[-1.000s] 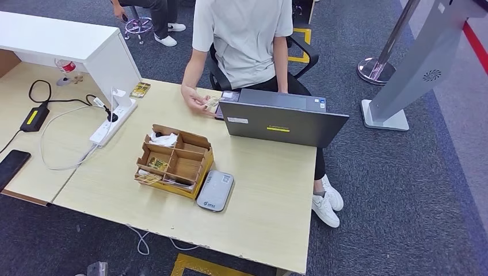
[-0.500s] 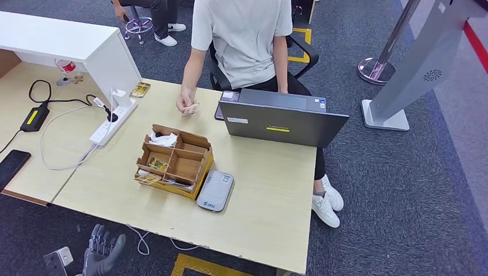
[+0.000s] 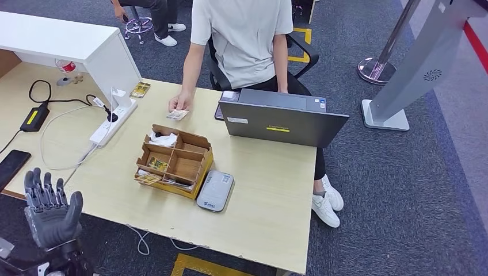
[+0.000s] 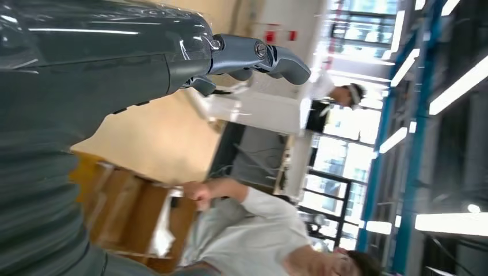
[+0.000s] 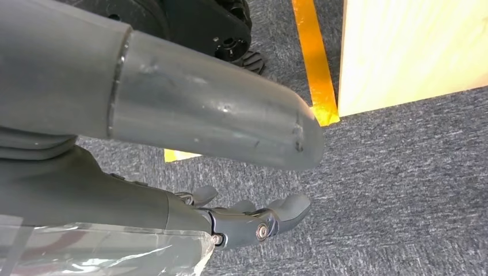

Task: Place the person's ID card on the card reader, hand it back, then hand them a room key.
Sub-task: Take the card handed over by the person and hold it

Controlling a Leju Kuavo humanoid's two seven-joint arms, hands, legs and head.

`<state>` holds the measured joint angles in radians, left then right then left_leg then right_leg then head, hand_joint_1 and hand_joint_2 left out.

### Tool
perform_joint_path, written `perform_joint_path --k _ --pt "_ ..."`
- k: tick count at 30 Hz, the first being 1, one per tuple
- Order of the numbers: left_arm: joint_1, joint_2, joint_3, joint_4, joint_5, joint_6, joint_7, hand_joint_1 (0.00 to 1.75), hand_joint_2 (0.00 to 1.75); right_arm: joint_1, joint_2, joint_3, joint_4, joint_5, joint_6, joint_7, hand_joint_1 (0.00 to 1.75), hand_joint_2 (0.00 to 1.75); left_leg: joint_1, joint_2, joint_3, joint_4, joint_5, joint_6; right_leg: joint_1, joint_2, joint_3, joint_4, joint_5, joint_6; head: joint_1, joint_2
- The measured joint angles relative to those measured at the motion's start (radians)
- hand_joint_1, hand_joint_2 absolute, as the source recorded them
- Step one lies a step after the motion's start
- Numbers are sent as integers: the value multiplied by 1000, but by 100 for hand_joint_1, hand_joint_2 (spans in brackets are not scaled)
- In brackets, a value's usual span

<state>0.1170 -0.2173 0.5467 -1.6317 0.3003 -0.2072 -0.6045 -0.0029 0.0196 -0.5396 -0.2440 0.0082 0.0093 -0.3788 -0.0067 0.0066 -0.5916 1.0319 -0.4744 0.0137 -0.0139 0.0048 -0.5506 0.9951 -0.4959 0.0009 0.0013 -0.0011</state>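
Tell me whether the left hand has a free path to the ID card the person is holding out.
Probably yes. The left hand is raised and empty at the table's near left edge. The ID card is held low over the bare tabletop, left of the laptop and beyond the cardboard organizer, which it may have to pass.

I'm looking down on a mock reception or front-desk area inside a large hall. A pale wooden desk (image 3: pixel 259 190) carries a laptop (image 3: pixel 282 121) at two o'clock; grey carpet (image 3: pixel 403 190) with yellow floor tape, a stanchion base (image 3: pixel 374 70), and high ceiling strip lights (image 4: pixel 454 86) surround it.
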Motion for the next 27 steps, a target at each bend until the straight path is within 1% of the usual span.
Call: perform_joint_path --k 4,10,23,25,27 --pt "-50 7 -13 -51 -94 55 0 0 175 -9 1 -6 4 23 0 4 0 0 0 0 0 0 0 0 0 0 0 0 0 0 0 0" --pt "-123 33 -55 -53 -287 105 58 0 175 -21 3 -7 10 49 0 16 0 0 0 0 0 0 1 0 0 0 0 0 1 0 0 0" --pt "-302 106 -207 53 -657 152 227 0 175 -41 13 -7 16 100 2 40 0 0 0 0 0 1 1 0 0 1 0 0 1 0 0 0" --pt "-331 117 -231 76 -714 159 254 68 175 -44 15 -7 17 108 3 45 0 0 0 0 0 1 1 0 0 1 0 0 1 0 0 0" --pt "-358 128 -252 99 -768 165 280 155 175 -46 17 -7 17 116 4 49 0 0 0 1 0 1 1 0 0 1 0 0 1 0 0 0"
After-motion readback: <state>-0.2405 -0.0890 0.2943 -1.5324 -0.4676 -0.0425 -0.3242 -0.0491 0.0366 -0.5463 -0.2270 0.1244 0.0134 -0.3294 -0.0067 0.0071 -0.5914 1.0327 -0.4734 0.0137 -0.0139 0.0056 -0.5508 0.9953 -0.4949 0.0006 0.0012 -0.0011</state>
